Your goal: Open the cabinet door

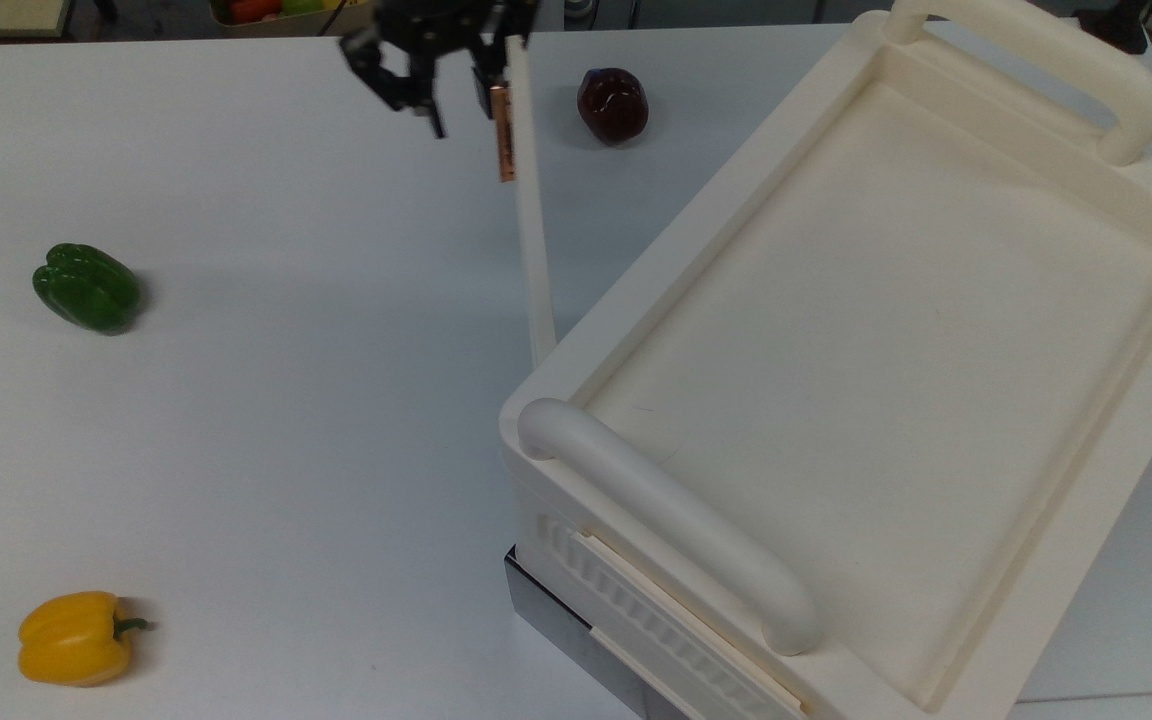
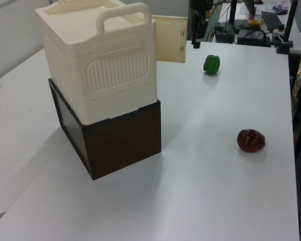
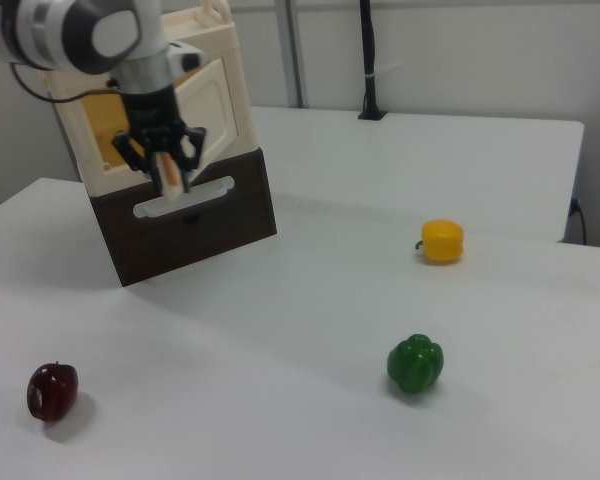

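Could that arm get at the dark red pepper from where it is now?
Probably not directly: the open cabinet door stands between the gripper and the red pepper in the top view. It would likely have to go over or around the door.

Cabinet: large cream-white plastic box cabinet (image 1: 886,330) at the top view's right, atop a dark brown wooden base box (image 2: 121,138), on the white table (image 1: 266,400).
Door: long flat cream-white cabinet door (image 1: 532,240) swung out from the cabinet's corner, reaching toward the top view's upper edge.
Gripper: black two-finger gripper (image 1: 456,95) at the door's far end, seemingly beside rather than gripping.
Peppers: dark red pepper (image 1: 613,104) between door and cabinet; green bell pepper (image 1: 87,287) far to the top view's left; yellow bell pepper (image 1: 74,637) in the top view's lower left.
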You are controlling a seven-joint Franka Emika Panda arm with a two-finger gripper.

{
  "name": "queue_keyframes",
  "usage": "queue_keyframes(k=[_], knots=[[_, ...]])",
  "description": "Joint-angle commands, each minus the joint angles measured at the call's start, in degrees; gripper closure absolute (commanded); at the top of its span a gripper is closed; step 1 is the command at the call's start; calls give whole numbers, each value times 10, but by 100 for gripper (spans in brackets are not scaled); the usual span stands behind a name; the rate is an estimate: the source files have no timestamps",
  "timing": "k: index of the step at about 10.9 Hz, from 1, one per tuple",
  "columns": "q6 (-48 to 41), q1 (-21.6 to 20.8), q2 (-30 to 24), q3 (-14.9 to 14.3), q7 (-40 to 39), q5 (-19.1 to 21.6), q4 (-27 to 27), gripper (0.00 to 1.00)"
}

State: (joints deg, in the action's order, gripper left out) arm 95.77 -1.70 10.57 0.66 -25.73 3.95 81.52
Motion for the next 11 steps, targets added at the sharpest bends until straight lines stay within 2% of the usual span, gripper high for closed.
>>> queue_keyframes(k=[1, 2, 3, 4, 5, 6, 9, 11], knots=[[-55, 20, -38, -40, 4, -3, 21, 0], [-69, 34, -43, -47, 42, -4, 20, 0], [-69, 55, -48, -46, 104, -6, 21, 0], [-68, 60, -49, -48, 180, -14, 21, 0], [-70, 64, -50, -47, 264, -46, 21, 0], [-70, 64, -50, -45, 303, -69, 21, 0], [-71, 77, -50, -45, 300, -72, 17, 0], [-70, 71, -49, -44, 304, -73, 21, 0]])
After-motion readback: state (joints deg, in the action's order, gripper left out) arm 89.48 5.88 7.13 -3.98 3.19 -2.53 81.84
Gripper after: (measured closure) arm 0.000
